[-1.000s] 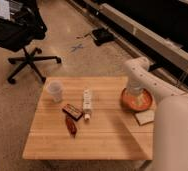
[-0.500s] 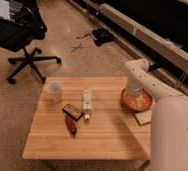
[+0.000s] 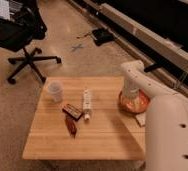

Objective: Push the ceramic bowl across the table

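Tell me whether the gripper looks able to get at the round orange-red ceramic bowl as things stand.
Probably yes. The gripper is already down at the round orange-red ceramic bowl near the right edge of the light wooden slat table, and nothing stands between them.

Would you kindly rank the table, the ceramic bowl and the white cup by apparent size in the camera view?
1. The table, by far the largest.
2. The ceramic bowl, with the end effector lowered into it.
3. The white cup, clearly narrower than the bowl; both look similarly far away.
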Tool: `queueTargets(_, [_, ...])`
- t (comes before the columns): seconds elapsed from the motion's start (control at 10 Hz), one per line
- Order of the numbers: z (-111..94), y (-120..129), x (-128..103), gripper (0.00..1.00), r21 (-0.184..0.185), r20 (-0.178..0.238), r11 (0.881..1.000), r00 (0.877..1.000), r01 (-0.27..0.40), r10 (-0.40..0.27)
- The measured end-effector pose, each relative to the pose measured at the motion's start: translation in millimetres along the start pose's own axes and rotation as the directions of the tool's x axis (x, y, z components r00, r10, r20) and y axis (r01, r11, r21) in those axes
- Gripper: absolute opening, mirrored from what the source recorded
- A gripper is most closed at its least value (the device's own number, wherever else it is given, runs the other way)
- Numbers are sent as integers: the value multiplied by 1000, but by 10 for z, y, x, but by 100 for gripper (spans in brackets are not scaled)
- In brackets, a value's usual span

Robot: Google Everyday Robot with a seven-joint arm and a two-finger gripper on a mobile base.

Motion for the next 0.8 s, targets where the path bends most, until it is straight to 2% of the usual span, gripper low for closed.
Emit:
queueTargets(0.3, [-6,-73,-265,65,-1,24,996,996,88,-88])
queueTargets(0.5, [-35,-150,-491,65,6,43,987,986,159,-159])
queueTargets(0.8, [-49,-160,-715,65,10,72,973,971,230,-230])
